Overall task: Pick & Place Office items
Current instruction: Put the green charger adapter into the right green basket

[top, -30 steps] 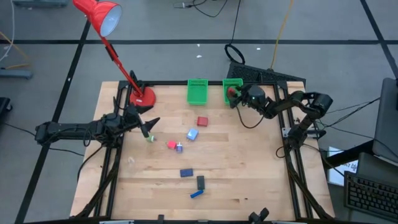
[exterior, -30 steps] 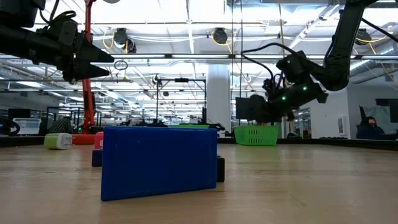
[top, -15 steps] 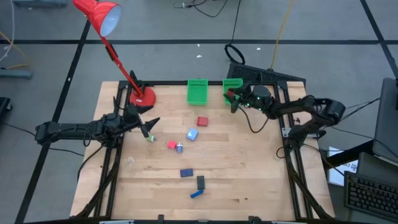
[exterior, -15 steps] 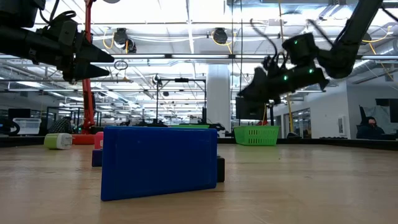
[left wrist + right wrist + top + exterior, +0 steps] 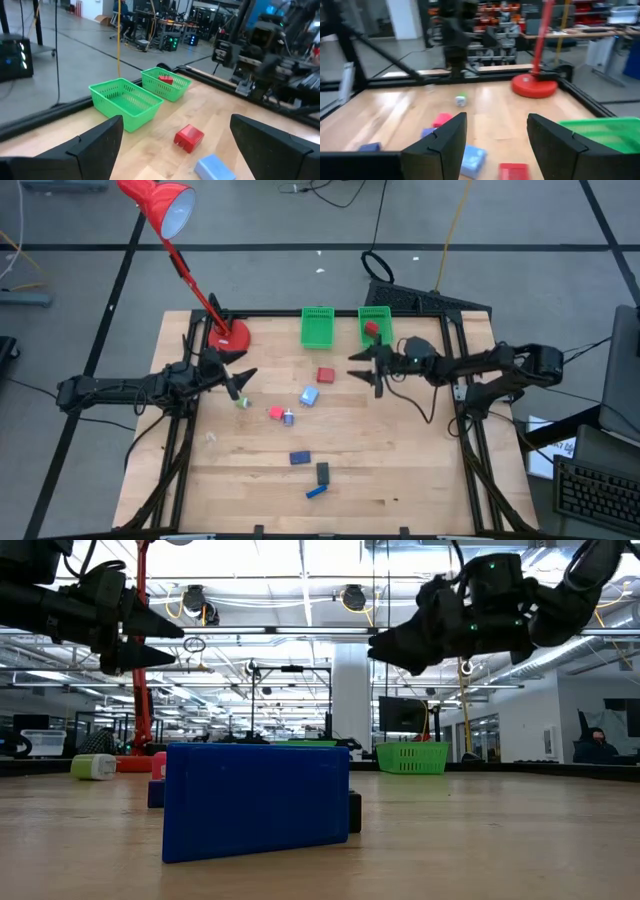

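The high view shows office items lying flat on the wood. There is a red block (image 5: 325, 375), a pale blue cube (image 5: 309, 396) and a small red piece (image 5: 275, 413) beside a small blue-purple piece (image 5: 288, 417). Nearer lie a dark blue oblong (image 5: 299, 457), a black oblong (image 5: 322, 472) and a blue piece (image 5: 315, 491). Another red block (image 5: 372, 329) lies inside the right green basket (image 5: 376, 315). My right gripper (image 5: 362, 373) hangs open above the table, just near of that basket and right of the red block. My left gripper (image 5: 246, 385) waits open near the lamp base.
A second green basket (image 5: 317, 327) stands left of the first at the far edge. The red desk lamp's base (image 5: 229, 335) sits at the far left corner, and its stem leans out over the edge. A small green-white bit (image 5: 241, 402) lies by my left gripper. Bare wood fills the near right.
My right gripper was over the right basket with a red block between its fingers. It has let go, and the block now lies in the basket. The gripper has risen and swung toward the table's near left, out over the middle, with its fingers spread.
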You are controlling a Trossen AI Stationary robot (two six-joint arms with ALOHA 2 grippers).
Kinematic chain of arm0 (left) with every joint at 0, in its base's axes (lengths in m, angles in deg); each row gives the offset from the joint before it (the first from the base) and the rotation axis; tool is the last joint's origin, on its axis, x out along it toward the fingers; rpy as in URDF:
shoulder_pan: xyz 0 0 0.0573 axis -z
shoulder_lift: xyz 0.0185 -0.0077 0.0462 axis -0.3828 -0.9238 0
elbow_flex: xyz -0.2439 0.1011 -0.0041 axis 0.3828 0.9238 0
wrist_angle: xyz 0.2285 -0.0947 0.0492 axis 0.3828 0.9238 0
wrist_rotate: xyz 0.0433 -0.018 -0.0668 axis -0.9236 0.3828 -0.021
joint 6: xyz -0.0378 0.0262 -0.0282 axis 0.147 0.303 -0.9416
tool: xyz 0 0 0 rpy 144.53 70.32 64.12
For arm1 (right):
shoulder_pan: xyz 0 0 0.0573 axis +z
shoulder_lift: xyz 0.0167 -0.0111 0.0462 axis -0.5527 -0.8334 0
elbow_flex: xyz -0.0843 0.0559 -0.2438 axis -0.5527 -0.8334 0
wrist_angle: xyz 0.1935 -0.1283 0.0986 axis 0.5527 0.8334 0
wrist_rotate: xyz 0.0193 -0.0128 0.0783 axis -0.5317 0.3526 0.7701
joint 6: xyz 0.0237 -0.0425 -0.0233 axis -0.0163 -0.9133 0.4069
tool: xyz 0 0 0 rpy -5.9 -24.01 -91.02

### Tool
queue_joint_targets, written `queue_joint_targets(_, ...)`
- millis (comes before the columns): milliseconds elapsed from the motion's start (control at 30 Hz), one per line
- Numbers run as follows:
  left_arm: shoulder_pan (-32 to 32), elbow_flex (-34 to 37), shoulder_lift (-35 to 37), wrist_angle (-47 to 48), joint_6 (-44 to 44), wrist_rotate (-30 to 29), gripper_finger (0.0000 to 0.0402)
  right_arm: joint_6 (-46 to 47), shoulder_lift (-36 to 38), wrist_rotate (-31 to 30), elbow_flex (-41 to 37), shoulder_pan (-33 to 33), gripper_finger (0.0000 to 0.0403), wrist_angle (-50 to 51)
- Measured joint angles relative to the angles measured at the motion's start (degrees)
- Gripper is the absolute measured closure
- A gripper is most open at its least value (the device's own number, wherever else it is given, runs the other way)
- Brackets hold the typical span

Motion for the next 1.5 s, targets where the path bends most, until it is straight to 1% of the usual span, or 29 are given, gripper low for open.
queue_joint_targets(100, -0.02, 0.0, -0.02, 0.0, -1.19, -0.01, 0.0026, -0.45, 0.0, -0.88, 0.0, 2.4, 0.0206, -0.66)
queue_joint_targets(233, -0.02, 0.0, -0.02, 0.0, -0.95, 0.0, 0.0025, -0.35, 0.0, -7.88, 0.0, 5.11, 0.0206, -1.25)
queue_joint_targets(300, -0.02, 0.0, -0.02, -0.04, -1.08, -0.01, 0.0025, -0.35, 0.0, -10.46, 0.0, 6.13, 0.0206, -1.29)
queue_joint_targets(433, 0.0, 0.0, -0.02, -0.04, -1.67, 0.0, 0.0025, -0.34, 0.0, -10.86, 0.0, 7.74, 0.0206, -1.28)
queue_joint_targets(567, -0.02, 0.0, 0.0, -0.02, -2.27, -0.02, 0.003, -1.2, 0.0, -15.04, 0.0, 8.46, 0.0206, -1.28)
queue_joint_targets(667, -0.02, 0.0, -0.02, 0.0, -4.51, 0.37, 0.0034, -1.68, 0.0, -15.62, 0.0, 8.46, 0.0206, -1.28)
queue_joint_targets(833, -0.02, -0.02, -2.03, 0.16, -11.48, 4.45, 0.0029, -1.83, -0.02, -15.08, 0.0, 8.42, 0.0206, -1.28)
queue_joint_targets(1000, 0.0, -0.02, -6.84, 0.13, -13.79, 8.19, 0.0026, -1.85, -0.02, -15.11, 0.0, 8.39, 0.0206, -1.28)
queue_joint_targets(1067, 0.02, -0.02, -9.56, 0.11, -17.87, 12.44, 0.0029, -1.85, -0.02, -15.36, 0.0, 8.39, 0.0206, -1.28)
queue_joint_targets(1133, 0.18, -0.02, -12.57, 0.13, -21.88, 18.66, 0.0033, -1.85, -0.02, -16.35, 0.0, 8.39, 0.0206, -1.28)
queue_joint_targets(1200, 0.87, -0.02, -15.39, 0.21, -23.64, 24.04, 0.0039, -1.83, -0.02, -16.74, 0.0, 8.39, 0.0206, -1.28)
queue_joint_targets(1233, 1.4, -0.02, -16.6, 0.39, -23.49, 25.37, 0.0042, -1.82, -0.02, -16.73, 0.0, 8.37, 0.0206, -1.27)
queue_joint_targets(1300, 2.67, -0.14, -18.73, 0.34, -22.94, 25.87, 0.005, -1.65, -0.02, -16.66, 0.0, 8.37, 0.0206, -1.23)
queue_joint_targets(1367, 4.03, -1.48, -20.5, 4.51, -22.0, 25.88, 0.006, -1.65, -0.02, -16.59, 0.0, 8.37, 0.0206, -1.02)
queue_joint_targets(1433, 5.19, -4.52, -21.91, 12.98, -19.98, 25.62, 0.007, -1.63, -0.02, -16.59, 0.0, 8.37, 0.0206, -0.82)
queue_joint_targets(1500, 6.18, -8.25, -23.19, 23.11, -18.47, 23.94, 0.0081, -1.63, -0.02, -16.59, 0.0, 8.37, 0.0206, -0.84)
